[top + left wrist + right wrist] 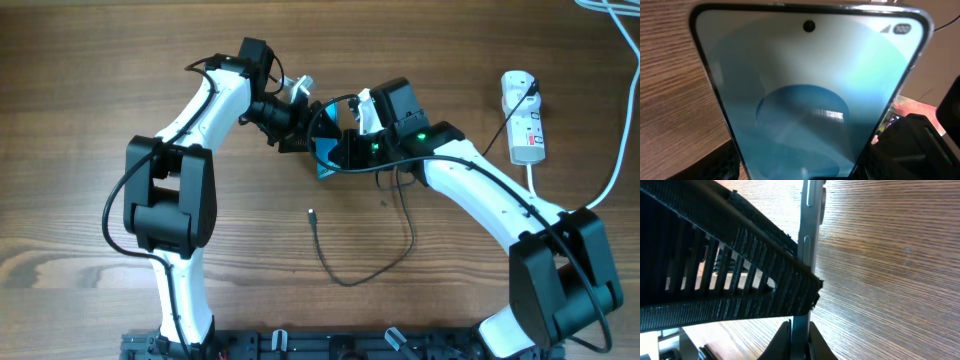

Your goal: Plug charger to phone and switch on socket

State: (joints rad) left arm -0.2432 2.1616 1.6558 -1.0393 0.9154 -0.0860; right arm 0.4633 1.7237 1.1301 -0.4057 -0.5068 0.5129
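The phone, its teal-blue screen lit, is held up on edge above the middle of the table between both arms. It fills the left wrist view, and my left gripper is at its side edges. In the right wrist view the phone shows edge-on, and my right gripper is shut on its thin side edge. From overhead the left gripper and the right gripper meet at the phone. The charger tip lies loose on the table below them, with its black cable looping right. The socket lies at the far right.
The socket's thick white cord runs up and round the right edge. A black plug and lead sit in the socket and trail toward the right arm. A ribbed black finger of the left gripper crosses the right wrist view. Wooden table all round.
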